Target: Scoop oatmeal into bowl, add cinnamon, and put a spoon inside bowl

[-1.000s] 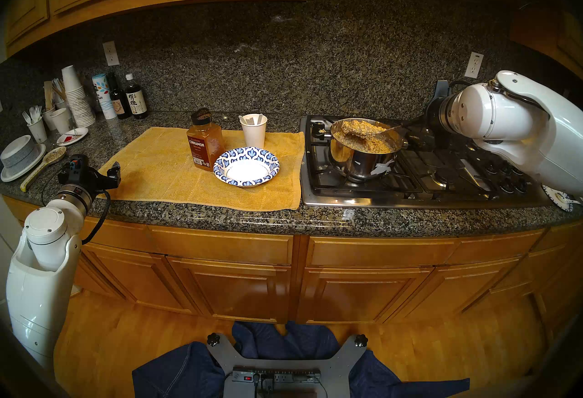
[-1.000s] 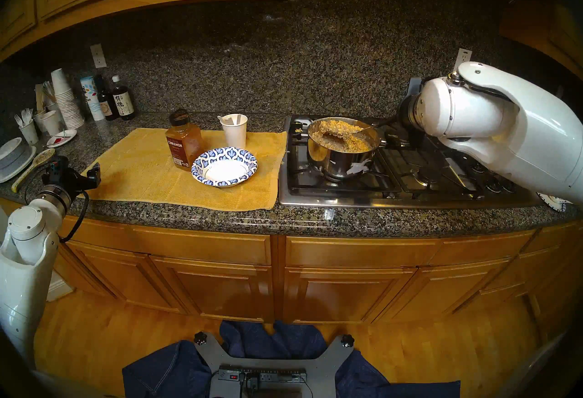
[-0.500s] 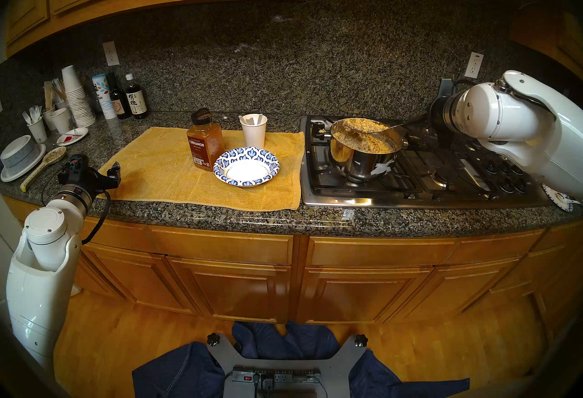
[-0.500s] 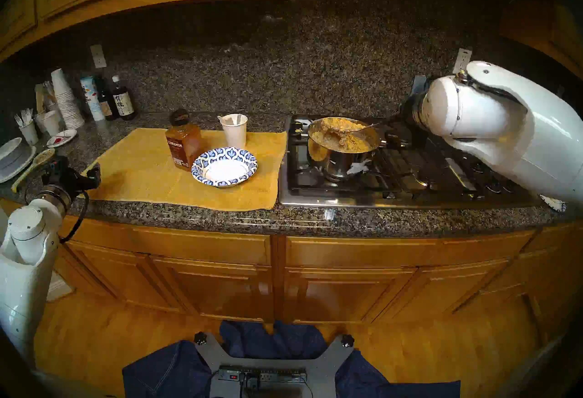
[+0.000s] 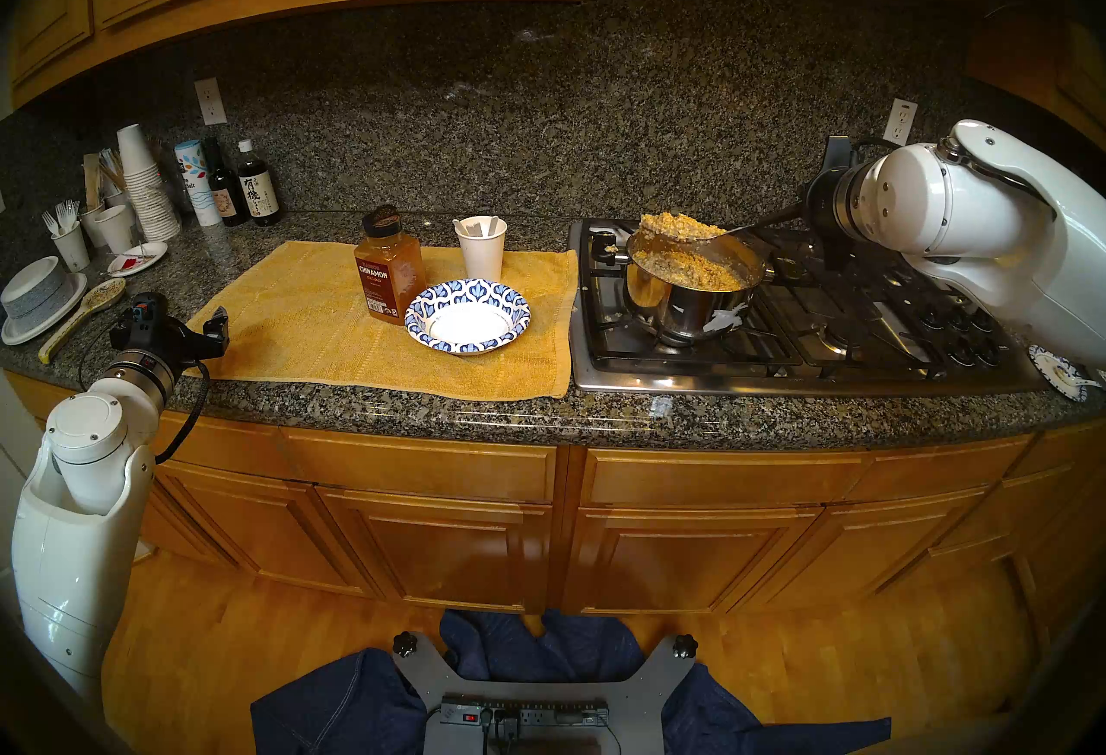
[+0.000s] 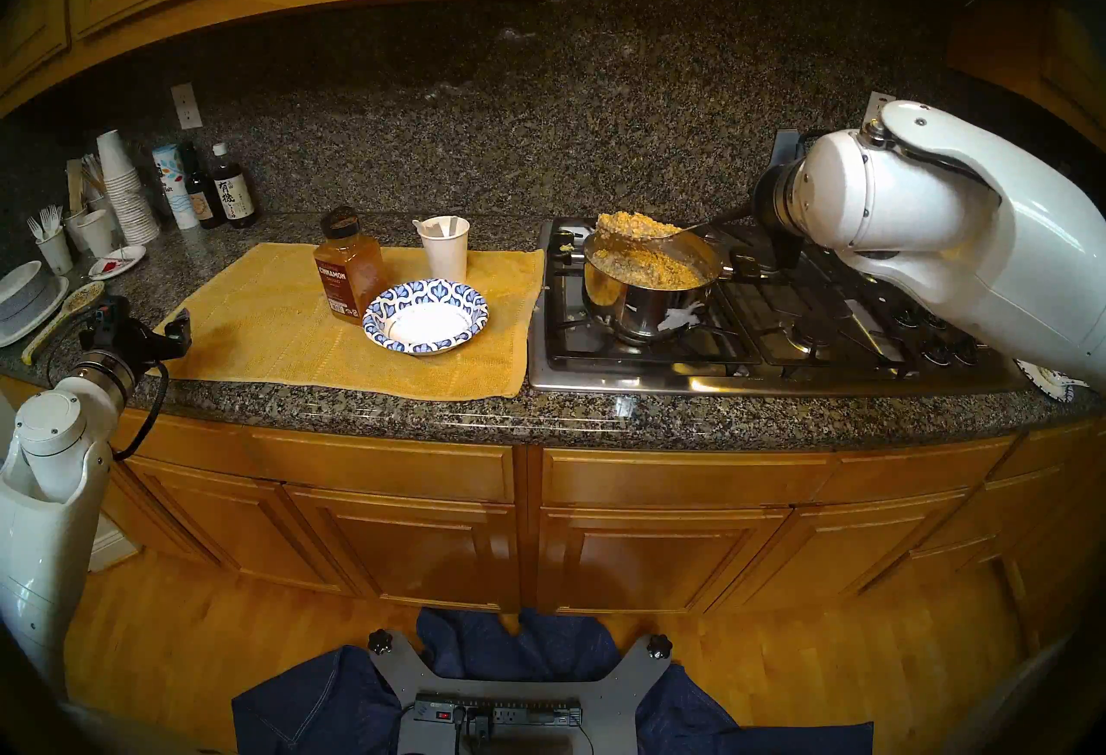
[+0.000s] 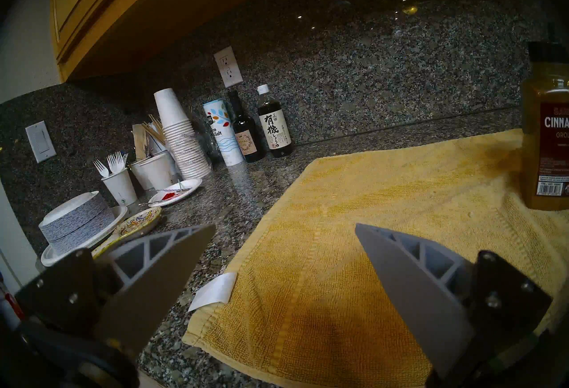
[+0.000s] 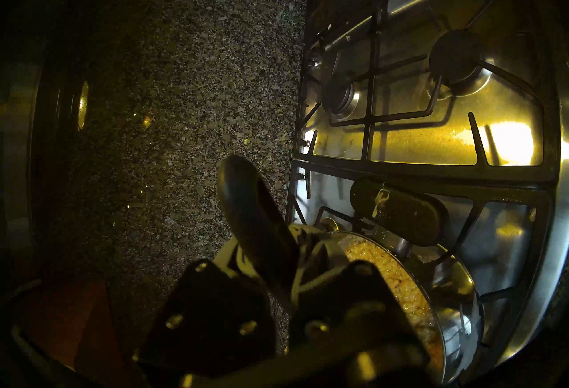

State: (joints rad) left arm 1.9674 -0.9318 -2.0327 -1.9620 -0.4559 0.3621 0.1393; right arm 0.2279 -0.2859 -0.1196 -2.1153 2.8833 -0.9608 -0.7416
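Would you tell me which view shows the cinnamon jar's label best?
The head stereo left view: the cinnamon jar stands whole, its label facing the camera. Head stereo right shows nearly the same. The left wrist view cuts the jar off at its edge; the right wrist view misses it.

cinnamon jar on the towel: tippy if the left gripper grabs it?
Probably somewhat: the cinnamon jar is tall and narrow and stands on a soft yellow towel. It looks mostly full, so likely hefty. Its flat sides should suit the open left gripper, though smooth plastic may slip.
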